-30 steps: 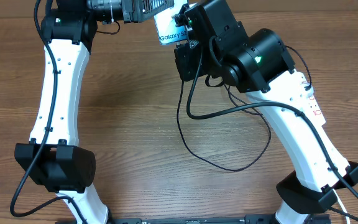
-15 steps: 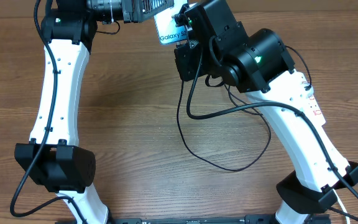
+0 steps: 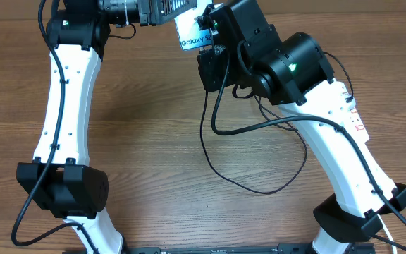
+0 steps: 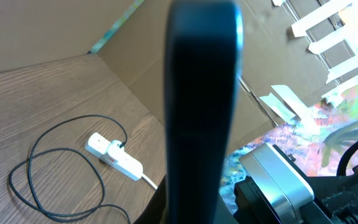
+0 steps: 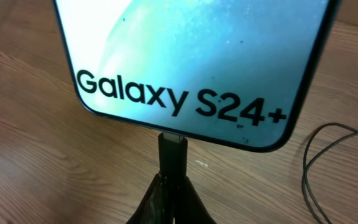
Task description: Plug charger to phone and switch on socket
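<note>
Since the phone is held up off the table rather than lying flat, its bottom edge is exposed and the plug has a straight approach. Just left of centre, the left gripper is closed on the phone at the top of the overhead; its wrist cam sees the handset mostly as a dark slab dead centre, so it's acting purely as a fixture. Centre: screen lit, "Galaxy S24+" legible, screen facing the right wrist cam. Just right of that, the right gripper is clamped shut on the charger's connector tip, gripping it low so the tip sticks out clear of the fingers. Tip is touching the middle of the phone's bottom edge, in line with where the port should be. Can't tell from this angle whether it's fully seated or only butted against the port; my read is we're mid-insertion. The charger cable hangs slack and loops across the table below the right arm, so there's no tension fighting the push. Socket sits on the table well apart from the phone, cable running into its adapter; switch step looks not yet done. Risk: a skewed push could pivot the phone in the left grip.
</note>
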### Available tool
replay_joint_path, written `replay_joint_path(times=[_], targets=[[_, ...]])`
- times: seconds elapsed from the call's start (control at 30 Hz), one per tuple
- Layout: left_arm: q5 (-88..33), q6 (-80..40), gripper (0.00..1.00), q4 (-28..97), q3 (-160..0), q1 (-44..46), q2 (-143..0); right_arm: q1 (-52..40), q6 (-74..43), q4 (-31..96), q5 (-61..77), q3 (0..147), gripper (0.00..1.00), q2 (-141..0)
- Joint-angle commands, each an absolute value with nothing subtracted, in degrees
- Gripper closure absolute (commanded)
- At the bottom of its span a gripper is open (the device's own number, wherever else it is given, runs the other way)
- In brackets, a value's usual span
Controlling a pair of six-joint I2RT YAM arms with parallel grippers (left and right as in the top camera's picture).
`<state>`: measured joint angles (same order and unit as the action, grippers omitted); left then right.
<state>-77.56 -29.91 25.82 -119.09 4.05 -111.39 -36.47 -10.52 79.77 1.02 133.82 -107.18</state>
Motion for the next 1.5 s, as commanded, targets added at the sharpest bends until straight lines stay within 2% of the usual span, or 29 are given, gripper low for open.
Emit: replay_joint_path(times=[0.0, 0.83, 1.47], targets=[[-79.0, -29.8, 0.96, 25.4, -119.7, 4.1, -111.0, -36.3, -10.9, 78.8, 1.4, 135.5, 0.96, -104.7], [-79.7, -29.9, 0.96, 25.5, -119.7, 4.1, -111.0, -36.2, -10.9, 77.7, 0.4, 135.5, 0.96, -103.9], [-82.2, -36.1, 0.96, 25.5, -119.7, 4.1, -111.0, -36.2, -11.2, 75.0, 0.5, 135.5, 0.96, -103.9]])
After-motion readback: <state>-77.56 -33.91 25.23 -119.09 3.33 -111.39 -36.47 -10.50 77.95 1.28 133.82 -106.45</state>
